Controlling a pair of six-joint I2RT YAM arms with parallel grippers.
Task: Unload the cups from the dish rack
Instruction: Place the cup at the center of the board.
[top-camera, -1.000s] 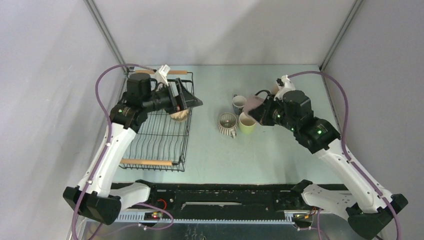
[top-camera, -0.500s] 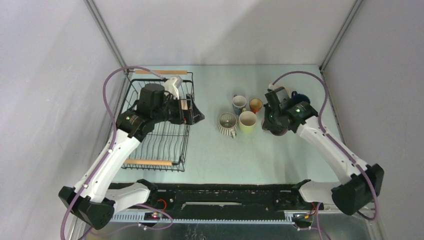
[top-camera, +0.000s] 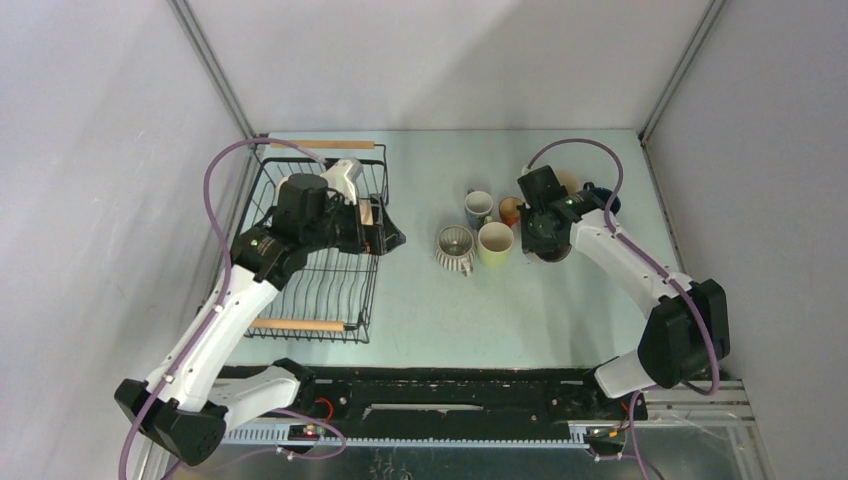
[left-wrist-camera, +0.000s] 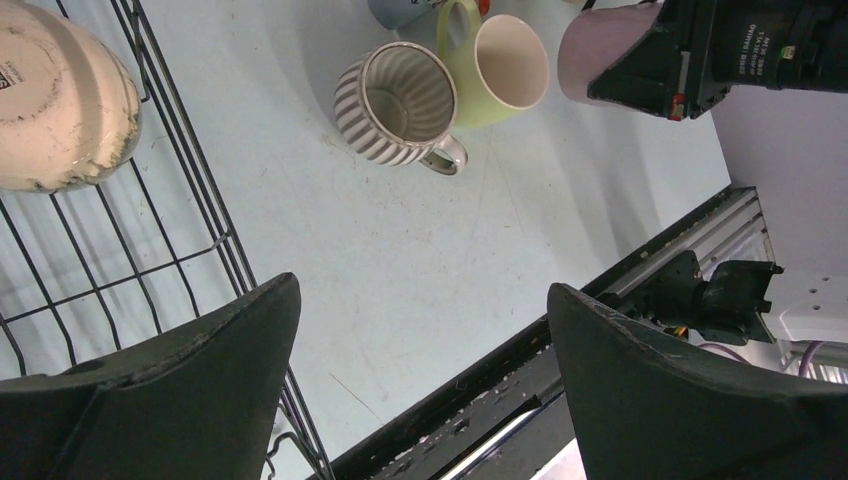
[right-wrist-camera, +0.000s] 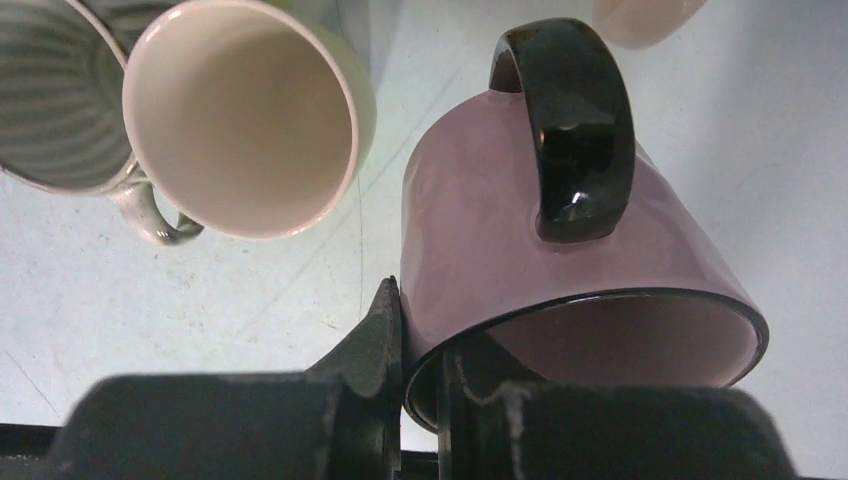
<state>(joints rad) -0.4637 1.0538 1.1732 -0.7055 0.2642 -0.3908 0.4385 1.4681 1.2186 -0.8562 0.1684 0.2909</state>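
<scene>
The black wire dish rack (top-camera: 322, 272) stands at the left. A cream cup (left-wrist-camera: 60, 95) lies in it. My left gripper (top-camera: 388, 238) is open and empty above the rack's right edge (left-wrist-camera: 190, 200); in the left wrist view (left-wrist-camera: 422, 290) bare table shows between its fingers. My right gripper (top-camera: 540, 232) is shut on the rim of a mauve cup with a black handle (right-wrist-camera: 540, 260), one finger inside and one outside, right of the yellow-green cup (top-camera: 495, 243). The ribbed cream cup (top-camera: 455, 247), grey-blue cup (top-camera: 478, 207) and tan cup (top-camera: 511, 210) stand on the table.
A dark blue cup (top-camera: 600, 195) and a pale cup (top-camera: 568, 180) stand behind the right arm, partly hidden. Grey walls close the table on three sides. The black base rail (top-camera: 450, 385) runs along the near edge.
My right arm carried the mauve cup down and to the right of the yellow-green cup, then shifted a little left. My left gripper sank a little above the rack's right edge and stays open.
</scene>
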